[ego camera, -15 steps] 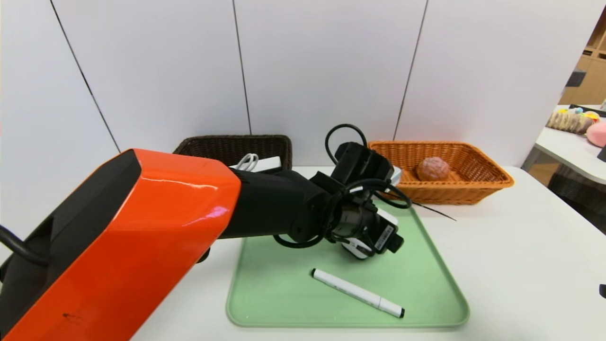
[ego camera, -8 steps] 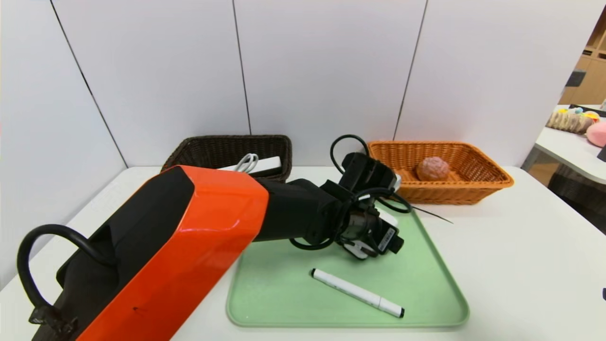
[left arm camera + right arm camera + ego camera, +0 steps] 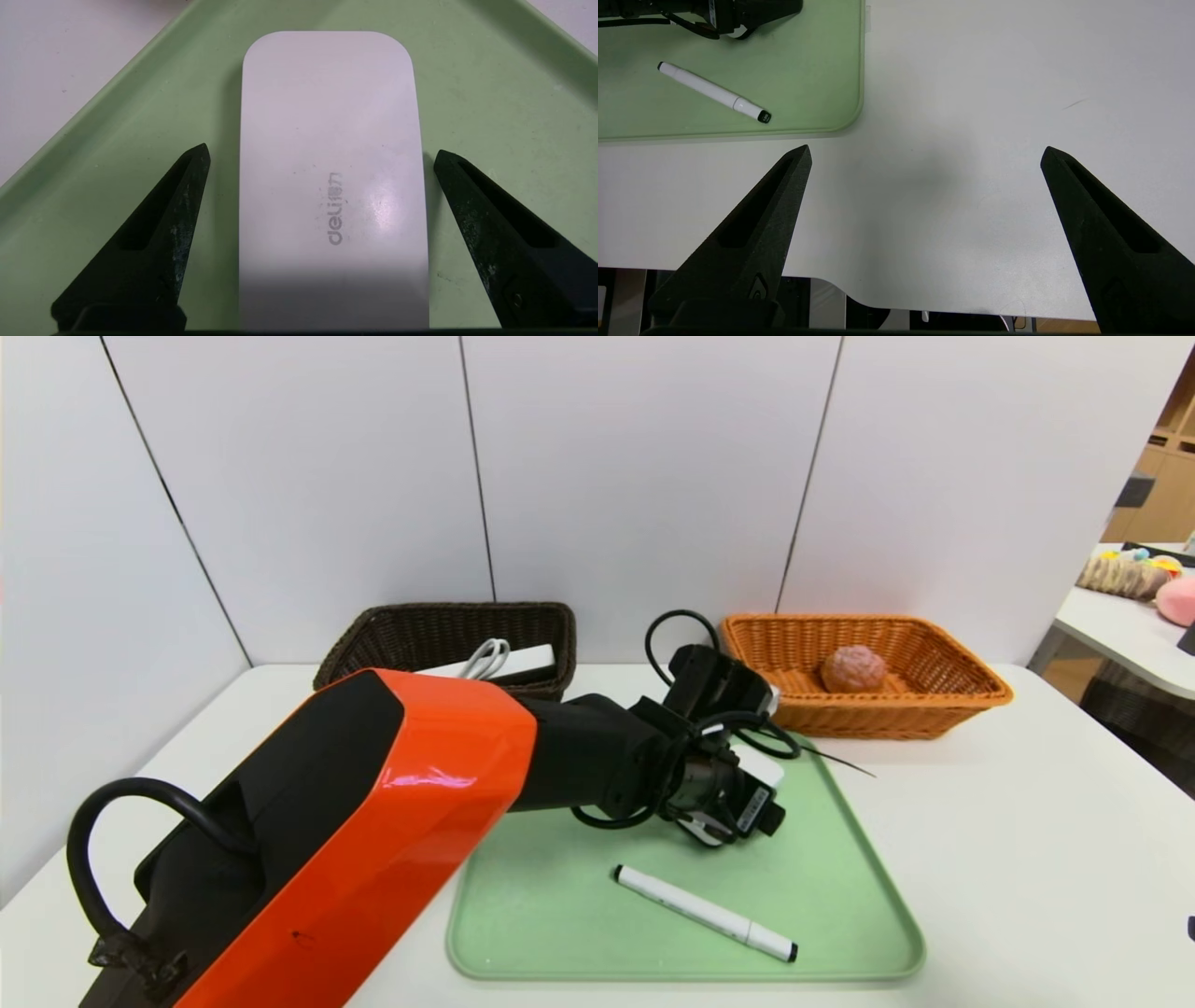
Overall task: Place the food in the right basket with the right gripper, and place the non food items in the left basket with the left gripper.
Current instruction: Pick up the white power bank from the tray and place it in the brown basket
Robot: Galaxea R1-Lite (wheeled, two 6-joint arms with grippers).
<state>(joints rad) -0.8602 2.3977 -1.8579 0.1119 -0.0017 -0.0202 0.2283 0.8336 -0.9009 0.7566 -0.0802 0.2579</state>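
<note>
Left wrist view shows the left gripper (image 3: pixel 322 158) spread wide over a flat white device (image 3: pixel 329 177) marked "deli", which lies on the green tray (image 3: pixel 504 93) near its far right corner. One finger stands on each long side of the device, apart from it, nothing clamped yet. From the head camera the left arm reaches across the tray with its wrist over that far right part, and the device is mostly hidden beneath it.

To do this pick well, the fingers should probably drop until their tips reach the tray surface, staying centred so both sides meet the device together; it looks thin and smooth, so a high or lopsided pinch may let it slip or skate away. Once held, it belongs in the dark left basket (image 3: pixel 448 630), where a white item with a cable already sits.

A white marker (image 3: pixel 705 913) waits near the tray's front. The orange right basket (image 3: pixel 952 667) holds a round bun-like food. The right gripper (image 3: pixel 924 154) hangs spread over bare table (image 3: pixel 971 93), right of the tray.
</note>
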